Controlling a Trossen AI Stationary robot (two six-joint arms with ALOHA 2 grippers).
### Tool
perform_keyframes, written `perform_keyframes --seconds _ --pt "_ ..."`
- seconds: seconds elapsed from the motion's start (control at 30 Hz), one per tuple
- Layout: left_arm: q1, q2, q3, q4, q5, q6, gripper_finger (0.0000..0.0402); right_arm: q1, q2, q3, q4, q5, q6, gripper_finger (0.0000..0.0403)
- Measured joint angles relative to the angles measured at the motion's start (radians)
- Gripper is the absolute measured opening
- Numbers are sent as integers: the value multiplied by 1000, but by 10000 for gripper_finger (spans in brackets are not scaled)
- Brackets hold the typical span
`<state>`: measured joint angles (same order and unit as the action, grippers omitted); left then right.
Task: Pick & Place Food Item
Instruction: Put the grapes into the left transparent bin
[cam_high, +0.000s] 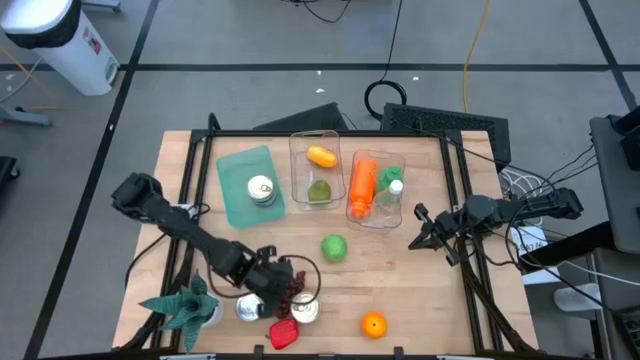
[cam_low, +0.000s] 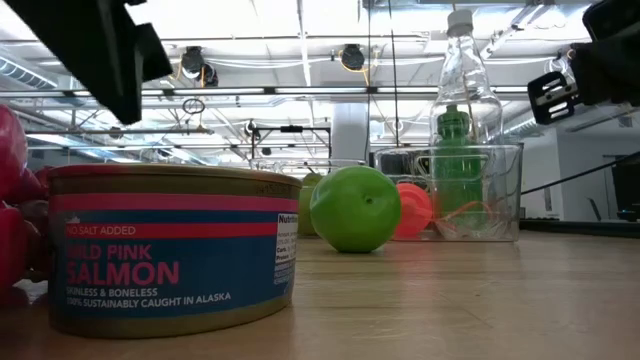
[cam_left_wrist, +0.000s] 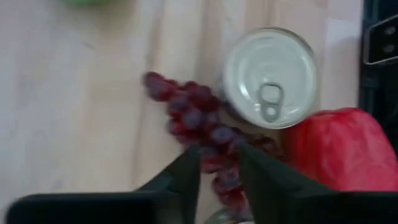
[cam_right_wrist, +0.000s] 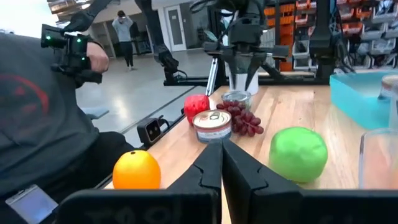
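Observation:
A bunch of dark red grapes (cam_left_wrist: 186, 115) lies on the wooden table near its front edge, against a silver can (cam_left_wrist: 268, 78) and a red fruit (cam_left_wrist: 339, 146). My left gripper (cam_left_wrist: 219, 152) hangs just above the bunch's near end, pointing steeply down, its fingers a little apart and open. It also shows in the high view (cam_high: 283, 277) and, farther off, in the right wrist view (cam_right_wrist: 246, 78). My right gripper (cam_right_wrist: 221, 146) waits shut and level at the table's right side (cam_high: 425, 232). A green apple (cam_high: 334, 247) and an orange (cam_high: 373, 324) rest on the table.
A second can (cam_high: 250, 308) and a potted plant (cam_high: 190, 305) stand by the left arm. A salmon can (cam_low: 170, 250) fills the low view. At the back are a teal tray (cam_high: 240, 170) with a can and two clear bins (cam_high: 300, 150) holding produce and a bottle (cam_high: 392, 195).

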<state>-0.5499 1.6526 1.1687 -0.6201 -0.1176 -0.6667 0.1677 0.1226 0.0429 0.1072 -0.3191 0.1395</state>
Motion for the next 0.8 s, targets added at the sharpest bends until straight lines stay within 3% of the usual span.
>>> perform_keyframes --seconds 0.13,0.3,0.47,0.8 --pt "-2 43 0 53 54 -10 189 0 0 0 -13 0 5 2" --pt "4 76 0 34 13 -36 242 0 0 -1 -15 0 5 1" --pt "15 112 0 23 43 -43 257 0 0 -1 -17 0 8 2" --pt "35 157 0 18 83 -15 243 0 0 -1 -18 1 17 1"
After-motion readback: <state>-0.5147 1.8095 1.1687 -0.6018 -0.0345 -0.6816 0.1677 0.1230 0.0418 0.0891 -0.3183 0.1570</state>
